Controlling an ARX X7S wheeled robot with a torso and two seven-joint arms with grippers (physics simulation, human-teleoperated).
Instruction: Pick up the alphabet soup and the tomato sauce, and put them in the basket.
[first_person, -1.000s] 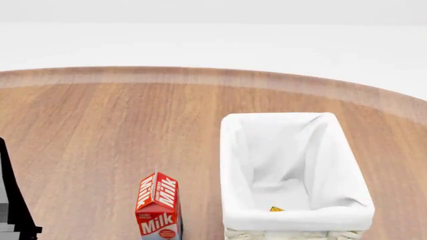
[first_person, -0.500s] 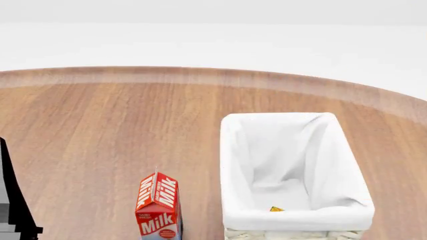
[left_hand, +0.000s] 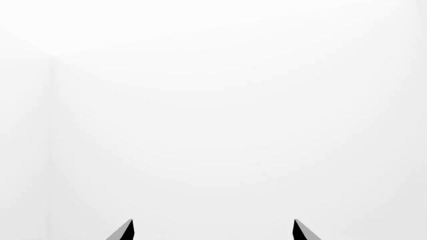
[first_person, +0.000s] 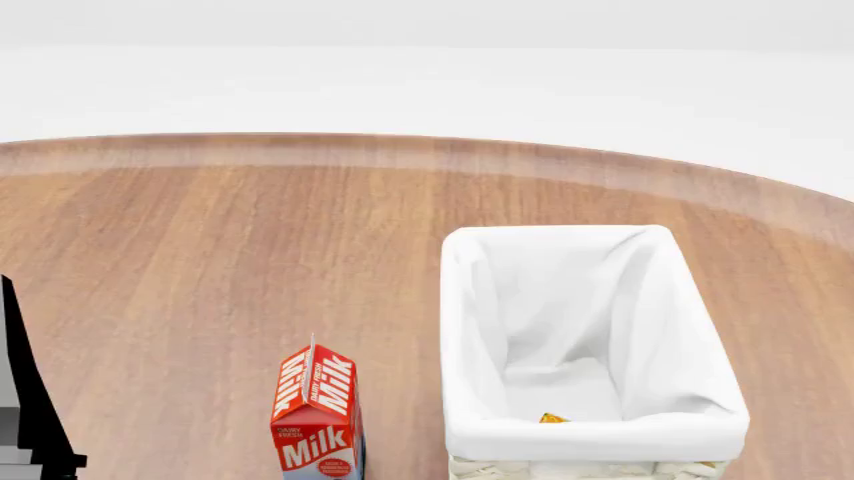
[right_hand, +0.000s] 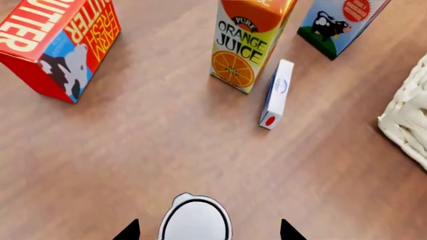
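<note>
Right claw (right_hand: 207, 231): tips spread wide, nothing gripped. A can (right_hand: 195, 221) sits between the tips with clear gaps on both sides. Only its pale round top with a dark rim shows, so it reads as upright on the wooden surface (right_hand: 133, 150). The label is hidden, so I can't tell whether it is the alphabet soup or the tomato sauce.

Left claw (left_hand: 212, 231): tips also wide apart and empty, facing blank white, with no object in view.

Handling, as a judgement: small rigid metal can, fairly heavy if full, won't crush. The smooth curved wall may slip or roll out of a shallow pinch. Best hold is across the width, pads on the label around mid-height, claw centred over the top, squeezed firmly. Keep it upright when lifting.

Beyond the can in the right wrist view:
- butter carton (right_hand: 60, 45), orange juice carton (right_hand: 250, 40) and a cow-print carton (right_hand: 340, 22), all well apart from the can
- a small white-blue box (right_hand: 275, 94) lying just beside the juice
- a wicker corner of the basket (right_hand: 408, 120) at the edge of the frame

Head view: the basket (first_person: 461, 330) has its white liner open, with a milk carton (first_person: 318, 420) beside it. A tiny yellow-orange speck (first_person: 551, 418) sits low inside the basket, too small to identify. Only a black finger of the left claw shows in this view, at the lower left edge.
</note>
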